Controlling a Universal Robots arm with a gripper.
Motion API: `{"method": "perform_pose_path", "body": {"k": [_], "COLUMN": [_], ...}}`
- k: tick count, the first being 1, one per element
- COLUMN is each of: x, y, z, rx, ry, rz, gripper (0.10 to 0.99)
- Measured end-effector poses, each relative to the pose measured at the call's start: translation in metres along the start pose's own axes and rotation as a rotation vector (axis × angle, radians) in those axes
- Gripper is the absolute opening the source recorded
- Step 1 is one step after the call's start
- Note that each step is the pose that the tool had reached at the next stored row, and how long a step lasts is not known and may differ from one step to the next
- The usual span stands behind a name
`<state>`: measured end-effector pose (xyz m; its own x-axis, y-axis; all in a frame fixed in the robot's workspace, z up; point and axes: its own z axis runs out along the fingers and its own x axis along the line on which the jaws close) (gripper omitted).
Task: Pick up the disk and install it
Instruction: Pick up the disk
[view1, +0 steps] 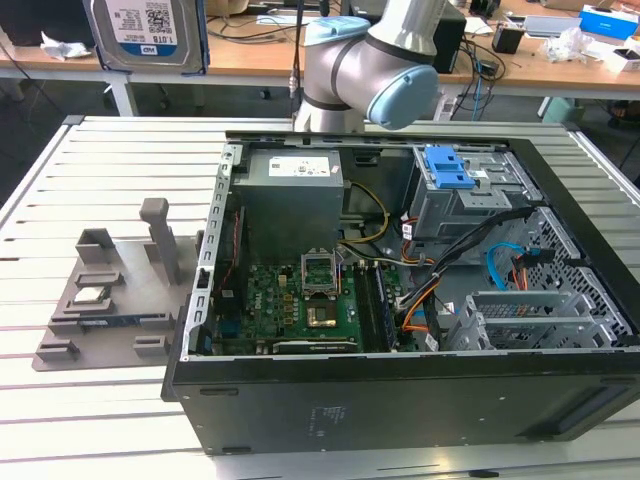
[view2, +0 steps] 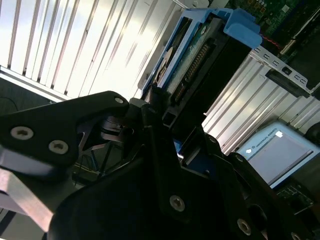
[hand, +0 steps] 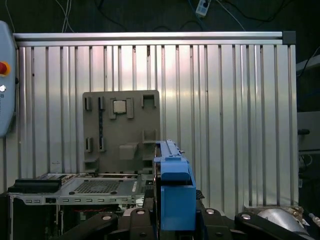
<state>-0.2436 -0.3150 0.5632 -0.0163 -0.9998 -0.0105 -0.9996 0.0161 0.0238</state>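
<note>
The disk, a silver hard drive with a white-and-blue label and a blue frame, hangs high above the slatted table at the exterior view's upper left, well away from the open computer case. In the second wrist view the disk stands out from between the black fingers of my gripper, which is shut on it. The first wrist view shows the disk edge-on, by its blue frame, rising from the gripper. The grey drive cage with a blue latch sits at the case's far right corner.
A grey fixture plate with a small square processor chip lies on the table at the exterior view's left of the case. The arm's elbow stands behind the case. Cables and a motherboard fill the case.
</note>
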Motion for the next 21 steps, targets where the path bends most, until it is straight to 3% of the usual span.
{"method": "perform_pose_path", "body": {"k": [9,21], "x": [-0.0003,-0.0006], "y": [-0.0194,-0.0385], "z": [-0.0004,-0.0009], "rx": [0.000,0.000], "ry": [-0.0001,0.0000], "rz": [0.000,0.000], "gripper": [0.365,0.365]}}
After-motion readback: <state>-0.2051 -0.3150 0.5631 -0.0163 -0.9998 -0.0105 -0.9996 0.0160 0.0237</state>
